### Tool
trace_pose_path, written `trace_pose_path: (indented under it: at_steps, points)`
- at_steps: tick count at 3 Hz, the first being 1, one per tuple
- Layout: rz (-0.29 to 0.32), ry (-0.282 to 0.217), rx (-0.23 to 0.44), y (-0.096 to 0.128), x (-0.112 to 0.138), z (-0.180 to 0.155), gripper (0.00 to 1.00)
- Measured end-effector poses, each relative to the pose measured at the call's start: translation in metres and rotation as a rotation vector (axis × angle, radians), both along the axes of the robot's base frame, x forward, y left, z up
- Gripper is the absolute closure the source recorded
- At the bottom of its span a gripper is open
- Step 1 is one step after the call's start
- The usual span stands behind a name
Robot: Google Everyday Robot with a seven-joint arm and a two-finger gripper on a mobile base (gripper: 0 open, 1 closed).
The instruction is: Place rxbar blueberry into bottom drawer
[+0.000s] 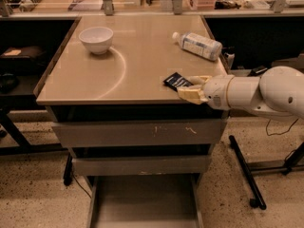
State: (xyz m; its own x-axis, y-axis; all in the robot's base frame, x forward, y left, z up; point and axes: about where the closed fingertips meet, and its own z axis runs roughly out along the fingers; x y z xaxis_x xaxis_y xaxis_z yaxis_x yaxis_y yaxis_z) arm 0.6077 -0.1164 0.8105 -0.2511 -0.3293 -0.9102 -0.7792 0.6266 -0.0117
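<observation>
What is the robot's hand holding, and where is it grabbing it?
The gripper, at the table's front right edge, pinches the bar by its right end; the rest sticks out leftward.

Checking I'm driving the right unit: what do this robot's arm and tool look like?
The arm is smooth glossy white: rounded, bulbous segments and a cylindrical wrist with a thin tan seam. Its tool, at the table's front right edge around the rxbar blueberry, has two blunt cream-yellow fingers. No cables show on it.
</observation>
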Motion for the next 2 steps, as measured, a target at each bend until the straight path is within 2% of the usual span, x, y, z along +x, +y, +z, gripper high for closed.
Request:
trace_pose_path:
  at_steps: [1, 2]
  points:
    - [0.005, -0.006, 0.001, 0.001, -0.001, 0.005, 1.00]
    - [0.041, -0.048, 0.018, -0.003, -0.032, 0.030, 1.00]
